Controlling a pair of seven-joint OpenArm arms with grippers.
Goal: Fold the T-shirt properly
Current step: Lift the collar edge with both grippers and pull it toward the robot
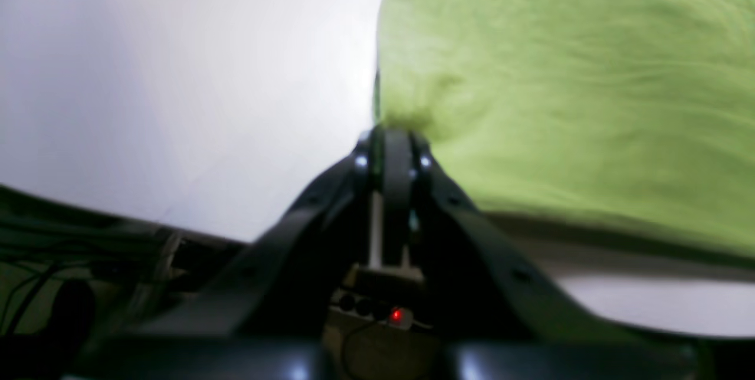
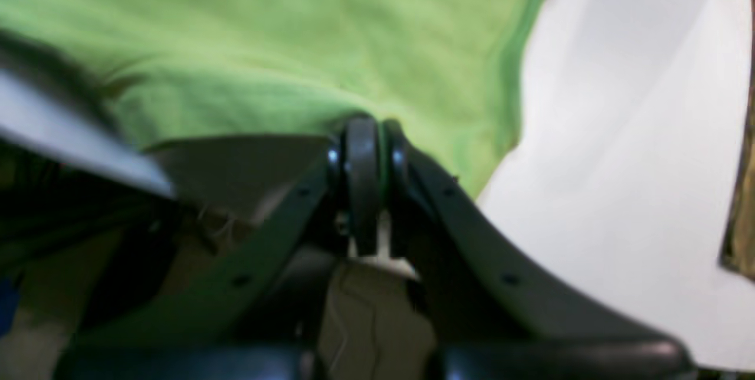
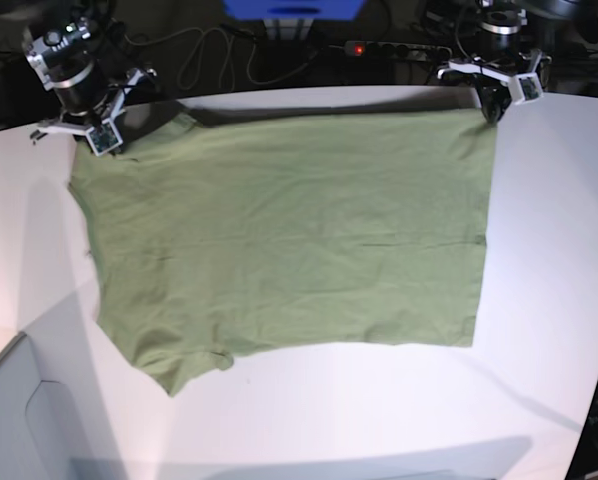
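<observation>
The olive-green T-shirt (image 3: 289,230) lies spread wide on the white table (image 3: 554,260), with one short sleeve at the near left. My left gripper (image 3: 494,112) is at the shirt's far right corner. In the left wrist view it (image 1: 392,132) is shut on the edge of the T-shirt (image 1: 560,102), which is raised well off the table. My right gripper (image 3: 107,142) is at the far left corner. The right wrist view shows it (image 2: 370,123) shut on the shoulder end of the T-shirt (image 2: 265,43), with shadow beneath the cloth.
Behind the table's far edge lie a black power strip (image 3: 394,48) with a red light, some cables and a blue object (image 3: 294,8). A grey panel (image 3: 19,410) sits at the near left corner. Bare white table surrounds the shirt on the right and front.
</observation>
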